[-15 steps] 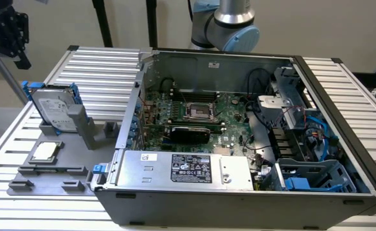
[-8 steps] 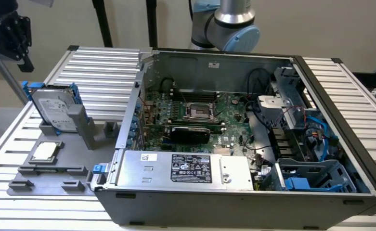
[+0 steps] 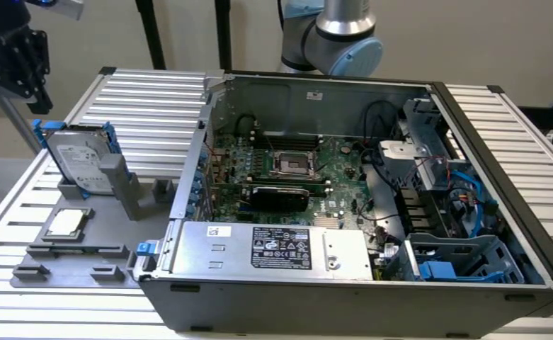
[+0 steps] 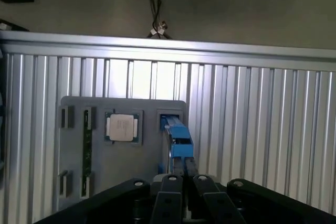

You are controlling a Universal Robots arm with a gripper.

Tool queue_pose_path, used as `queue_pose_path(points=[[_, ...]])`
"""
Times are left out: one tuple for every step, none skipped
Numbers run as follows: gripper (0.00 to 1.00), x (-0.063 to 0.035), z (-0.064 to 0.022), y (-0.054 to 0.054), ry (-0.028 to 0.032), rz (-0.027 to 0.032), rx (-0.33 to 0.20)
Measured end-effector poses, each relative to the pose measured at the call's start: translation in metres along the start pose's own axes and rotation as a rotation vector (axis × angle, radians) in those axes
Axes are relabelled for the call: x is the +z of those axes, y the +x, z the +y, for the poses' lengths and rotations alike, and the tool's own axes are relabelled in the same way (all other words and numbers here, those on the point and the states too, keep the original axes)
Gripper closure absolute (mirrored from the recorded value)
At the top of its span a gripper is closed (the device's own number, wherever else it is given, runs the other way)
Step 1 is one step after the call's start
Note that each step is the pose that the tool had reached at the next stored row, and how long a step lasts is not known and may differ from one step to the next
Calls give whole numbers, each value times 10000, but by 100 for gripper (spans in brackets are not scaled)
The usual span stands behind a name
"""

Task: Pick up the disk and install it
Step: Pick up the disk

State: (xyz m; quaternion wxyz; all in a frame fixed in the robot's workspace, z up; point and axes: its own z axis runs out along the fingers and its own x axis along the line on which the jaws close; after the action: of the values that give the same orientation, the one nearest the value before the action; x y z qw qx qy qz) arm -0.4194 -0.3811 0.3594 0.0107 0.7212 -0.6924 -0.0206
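1. Pincer (image 4: pixel 184 178) is pointing down at the disk (image 4: pixel 177 141) in the wrist view, with the disk's blue frame edge lying straight beyond it.
2. It is hanging at the upper left of the exterior view, above the ribbed metal surface (image 3: pixel 144 92) and just above the disk, but it is carrying nothing. It is pressed together.
3. The disk is standing upright on its edge at the exterior view's left, white label facing the camera. It is sitting in a slot of the grey fixture plate (image 3: pixel 69 267), and a grey post (image 3: pixel 115 185) is rising just in front of it.
4. A square silver chip (image 3: pixel 67 222) is lying flat on the same plate, near the disk and lower in the frame.
5. The open computer case (image 3: pixel 352 301) is taking up the centre and right of the exterior view, beside the plate. Its green motherboard (image 3: pixel 343 170) is showing in the middle.
6. A silver box with a black label (image 3: pixel 276 248) is sitting along the case's near edge.
7. A grey-blue plastic bay (image 3: pixel 465 258) is sitting in the case's lower right corner.
8. The arm (image 3: pixel 338 35) is rising behind the case at the top centre.
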Motion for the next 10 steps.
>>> queue_pose_path(points=[[82, 4, -2, 0, 0, 0, 0], [76, 7, -3, 0, 1, 0, 0], [70, 10, -5, 1, 2, -1, -3], [64, 13, -6, 1, 4, -1, -7], [58, 17, -7, 1, 7, -1, -11], [58, 22, -8, 1, 8, 0, -14], [53, 27, -10, 2, 11, 0, -17], [53, 36, -11, 2, 18, 0, -20], [47, 46, -12, 3, 30, 0, -23], [47, 59, -13, 3, 49, 2, -25]])
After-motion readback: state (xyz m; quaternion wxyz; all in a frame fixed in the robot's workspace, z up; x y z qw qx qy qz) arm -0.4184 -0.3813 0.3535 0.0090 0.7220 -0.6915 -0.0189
